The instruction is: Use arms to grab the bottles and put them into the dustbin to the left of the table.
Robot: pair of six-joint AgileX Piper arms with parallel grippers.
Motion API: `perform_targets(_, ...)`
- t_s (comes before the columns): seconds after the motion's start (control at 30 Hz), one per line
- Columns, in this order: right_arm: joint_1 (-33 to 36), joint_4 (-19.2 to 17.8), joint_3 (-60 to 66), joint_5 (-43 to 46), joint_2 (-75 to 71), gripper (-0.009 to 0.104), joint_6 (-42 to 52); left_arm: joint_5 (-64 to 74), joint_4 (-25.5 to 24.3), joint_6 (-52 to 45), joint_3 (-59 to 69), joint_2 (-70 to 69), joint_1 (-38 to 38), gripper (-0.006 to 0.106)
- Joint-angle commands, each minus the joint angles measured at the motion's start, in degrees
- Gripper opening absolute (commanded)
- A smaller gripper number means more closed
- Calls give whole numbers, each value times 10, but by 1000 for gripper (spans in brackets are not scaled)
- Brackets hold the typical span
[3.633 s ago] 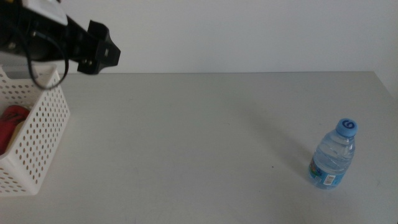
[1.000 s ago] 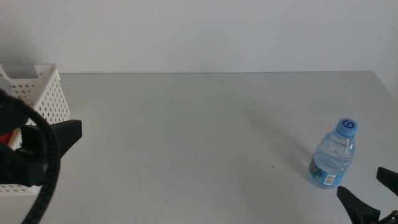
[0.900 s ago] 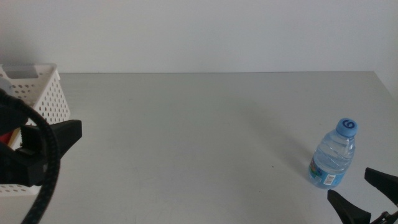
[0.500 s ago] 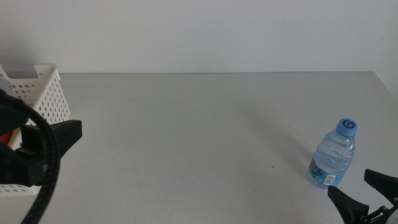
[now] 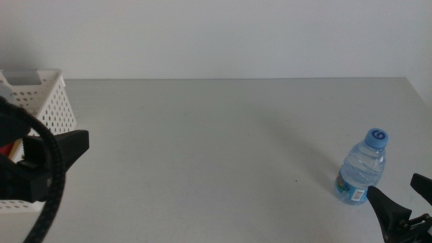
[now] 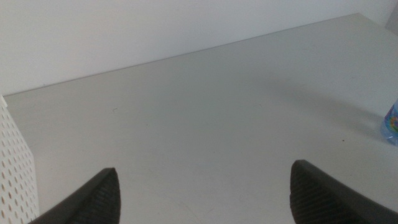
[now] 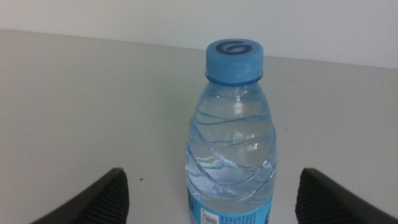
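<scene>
A small clear water bottle with a blue cap stands upright on the grey table at the right. My right gripper is open just in front of it, at the picture's bottom right corner, apart from it. In the right wrist view the bottle stands centred beyond the open right gripper. My left gripper waits at the left, in front of the white perforated dustbin. It is open and empty in the left wrist view. No other bottle or can shows clearly.
A red patch shows inside the dustbin behind the left arm's black cable. The dustbin's wall edges the left wrist view. A white wall runs behind the table's far edge.
The left arm has come down from above the dustbin to the front left. The right gripper has entered at the bottom right, and in the last half second it shifted slightly right.
</scene>
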State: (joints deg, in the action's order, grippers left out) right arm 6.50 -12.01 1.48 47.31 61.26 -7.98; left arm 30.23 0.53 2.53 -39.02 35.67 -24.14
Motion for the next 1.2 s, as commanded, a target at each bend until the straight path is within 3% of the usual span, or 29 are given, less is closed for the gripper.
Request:
perform_targets(0.0, -3, -4, -6, 50, -3, 93, 8, -40, 6, 8, -15, 0, -4, 94)
perform_targets(0.53, -3, -8, -100, 68, 151, 93, 35, -40, 6, 8, -15, 0, -4, 94)
perform_targets(0.77, -3, 36, -153, 84, 244, 93, 73, -40, 6, 8, -15, 0, -4, 94)
perform_targets(0.87, -3, 39, -165, 99, 275, 92, 80, -40, 6, 8, -15, 0, -4, 94)
perform_targets(0.93, -3, 36, -166, 121, 290, 83, 80, -40, 6, 8, -15, 0, -4, 94)
perform_targets(0.97, -3, 33, -166, 129, 297, 74, 80, -40, 6, 8, -15, 0, -4, 94)
perform_targets(1.03, -3, 21, -166, 141, 304, 46, 80, -40, 6, 8, -15, 0, -4, 94)
perform_targets(1.1, -2, 4, -166, 152, 303, 9, 80, -40, 6, 8, -15, 0, -4, 94)
perform_targets(1.13, -2, -2, -166, 162, 303, -1, 75, -40, 6, 8, -15, 0, -4, 94)
perform_targets(1.17, -2, -10, -166, 180, 303, -1, 71, -40, 6, 8, -15, 0, -4, 94)
